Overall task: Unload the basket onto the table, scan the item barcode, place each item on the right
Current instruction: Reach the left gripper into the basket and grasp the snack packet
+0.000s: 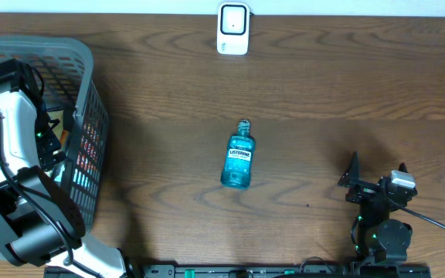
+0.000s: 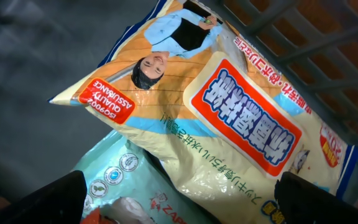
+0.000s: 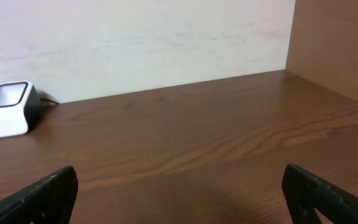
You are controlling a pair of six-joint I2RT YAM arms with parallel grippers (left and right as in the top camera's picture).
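Since the crinkly yellow-and-orange plastic bag of cleaning wipes lying in the grey mesh basket (image 1: 93, 139) looks light, soft and slippery, the spread left end effector (image 2: 185, 202) should pinch a sealed edge; the right end effector (image 3: 179, 196) also gapes.

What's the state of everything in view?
Bottle: lying flat on table, cap on.
Scanner: upright, far table edge.
Basket: holds bags.
Yellow bag: lying in basket, not gripped.
Left arm: in basket, jaws open, empty.
Right arm: near table edge, jaws open, empty.
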